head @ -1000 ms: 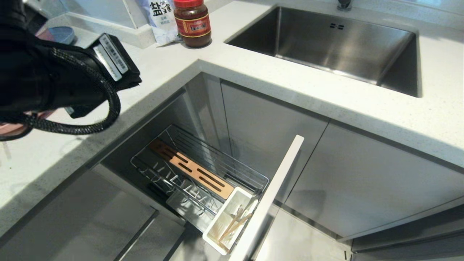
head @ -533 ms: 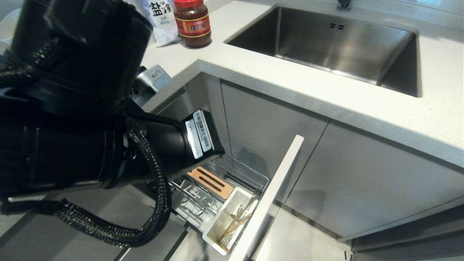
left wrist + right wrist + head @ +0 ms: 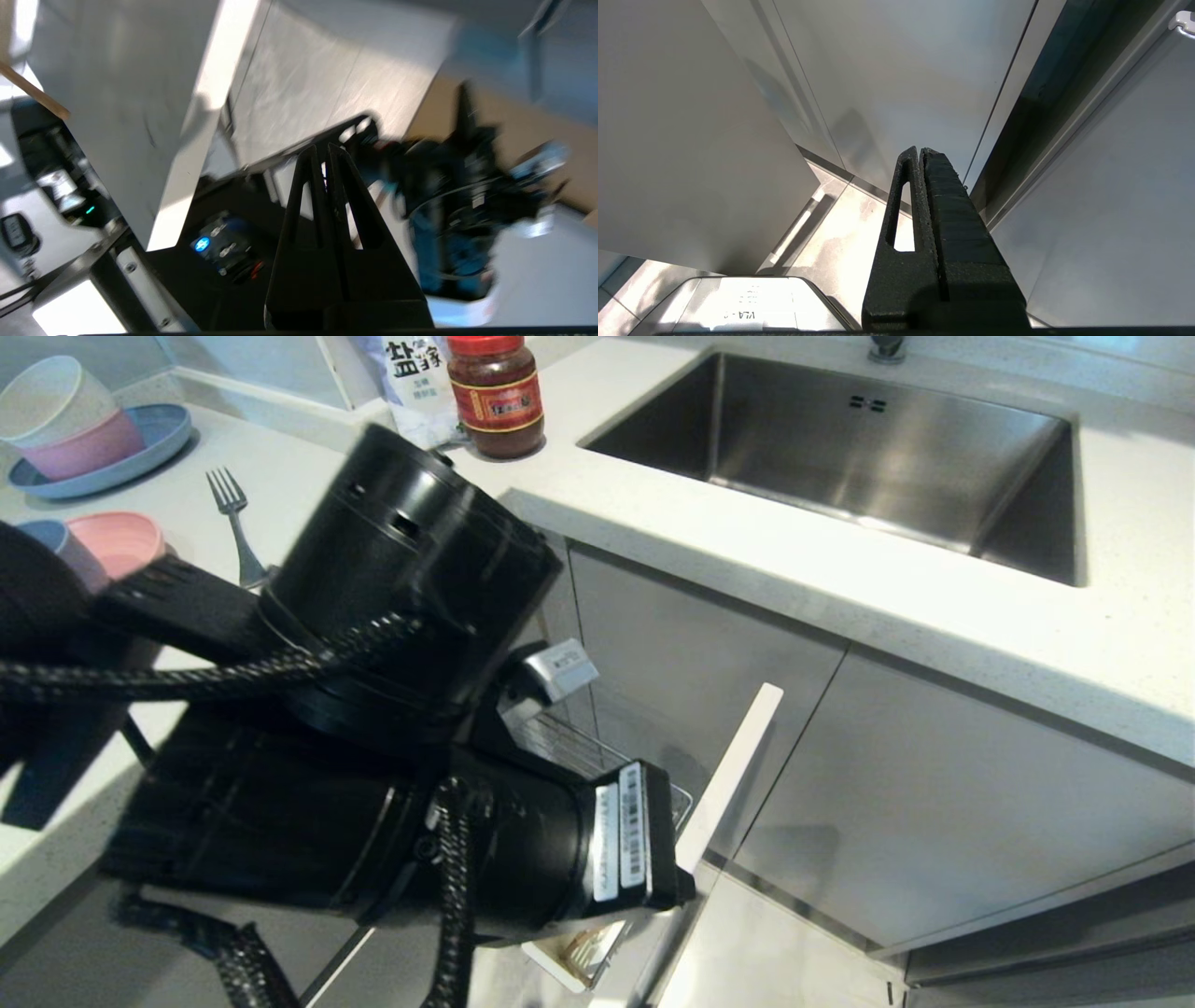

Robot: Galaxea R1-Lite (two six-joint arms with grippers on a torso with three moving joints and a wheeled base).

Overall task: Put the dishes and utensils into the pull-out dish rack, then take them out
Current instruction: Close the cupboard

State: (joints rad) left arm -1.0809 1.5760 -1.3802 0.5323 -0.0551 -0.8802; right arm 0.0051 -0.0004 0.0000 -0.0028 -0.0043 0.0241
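Left arm [image 3: 373,775]: bulky matte-black housing w/ braided cable, fills centre-left of head view and blocks most of the rack [image 3: 597,761]. Only a strip of chrome wire shows at frame centre, plus a corner of the white plastic cup [image 3: 583,959] at lower centre w/ pale wooden chopsticks [image 3: 586,947] inside. Rack's flat white front [image 3: 733,761] stands pulled out, edge-on, right of the arm.

Left end effector [image 3: 326,148]: two black tapered fingers pressed together, holding nothing; wrist view is blurred. Right end effector [image 3: 920,150]: ribbed black fingers together, empty, beside smooth grey cabinet doors.

Tabletop [image 3: 653,546]: white speckled stone. Steel fork [image 3: 233,523] lies flat at upper left, tines up-frame. Left edge: pink dish [image 3: 117,541] w/ blue-grey bowl [image 3: 42,534] on it, both part-hidden by the arm. Top left: cream and pink bowls [image 3: 61,420] stacked on blue plate [image 3: 149,443]. Top centre: red-lidded jar [image 3: 495,394], white packet [image 3: 411,383]. Brushed steel sink [image 3: 840,448] upper right.
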